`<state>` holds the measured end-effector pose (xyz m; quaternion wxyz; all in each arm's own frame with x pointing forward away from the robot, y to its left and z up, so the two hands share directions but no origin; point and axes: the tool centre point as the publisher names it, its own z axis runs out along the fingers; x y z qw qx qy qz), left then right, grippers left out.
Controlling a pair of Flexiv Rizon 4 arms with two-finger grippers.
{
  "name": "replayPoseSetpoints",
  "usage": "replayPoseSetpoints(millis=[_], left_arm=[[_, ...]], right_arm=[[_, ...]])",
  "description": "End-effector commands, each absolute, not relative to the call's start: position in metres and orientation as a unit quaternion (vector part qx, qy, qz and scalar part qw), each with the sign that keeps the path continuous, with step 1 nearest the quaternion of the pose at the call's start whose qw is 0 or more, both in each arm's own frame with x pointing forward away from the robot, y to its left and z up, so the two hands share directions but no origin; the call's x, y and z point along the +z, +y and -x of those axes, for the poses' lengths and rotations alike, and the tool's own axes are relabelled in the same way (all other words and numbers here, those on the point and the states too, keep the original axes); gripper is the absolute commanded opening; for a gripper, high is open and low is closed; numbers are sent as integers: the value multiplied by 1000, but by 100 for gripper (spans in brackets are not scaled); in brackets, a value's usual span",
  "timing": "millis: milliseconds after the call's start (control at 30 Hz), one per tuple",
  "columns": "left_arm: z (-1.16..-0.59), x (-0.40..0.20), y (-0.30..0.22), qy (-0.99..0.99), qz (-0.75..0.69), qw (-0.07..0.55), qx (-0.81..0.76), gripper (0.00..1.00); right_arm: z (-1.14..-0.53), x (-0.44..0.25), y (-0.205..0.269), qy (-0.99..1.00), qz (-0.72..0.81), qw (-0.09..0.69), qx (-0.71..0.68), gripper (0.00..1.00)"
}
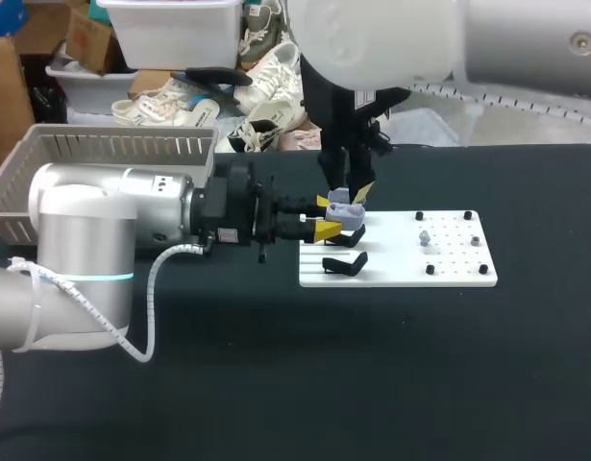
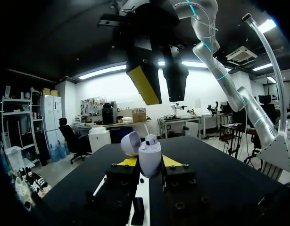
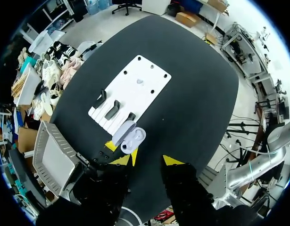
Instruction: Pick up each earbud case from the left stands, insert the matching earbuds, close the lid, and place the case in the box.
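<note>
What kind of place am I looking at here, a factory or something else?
Probably a robotics lab test bench: a black table, a white pegged board with black stands, and the left gripper holding an open pale lilac earbud case under the right gripper.

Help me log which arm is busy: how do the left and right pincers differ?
The left pincer is shut on the open earbud case; the right pincer is open and holds nothing. The left pincer lies level; the right pincer points down above the case. Both have yellow tips.
</note>
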<state>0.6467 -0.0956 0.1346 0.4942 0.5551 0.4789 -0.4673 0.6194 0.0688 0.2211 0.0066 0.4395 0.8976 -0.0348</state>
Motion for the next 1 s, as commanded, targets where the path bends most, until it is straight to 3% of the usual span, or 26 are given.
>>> replayPoseSetpoints(millis=[33,233,467,567,600,667,900,1000], left_arm=[[-647,134,-96,479,-555,495,-467,0],[-647,134,-96,479,-555,495,-467,0],[-647,134,-96,479,-555,495,-467,0],[-647,134,-96,479,-555,495,-467,0],[-647,134,-96,479,-555,495,-467,0],[-647,134,-96,479,-555,495,-467,0],[-647,134,-96,479,-555,495,-467,0],[-647,134,-96,479,-555,495,-467,0]], right_arm=[[-593,226,45,916,-397,39,30,39],[-589,227,23,949,-309,58,40,51],[-593,224,0,965,-253,64,29,49],[-597,220,-9,970,-234,63,27,61],[-599,219,-14,971,-229,65,31,71],[-602,216,-21,972,-222,66,37,72],[-619,193,-43,976,-203,70,32,67],[-625,181,-48,976,-201,72,43,60]])
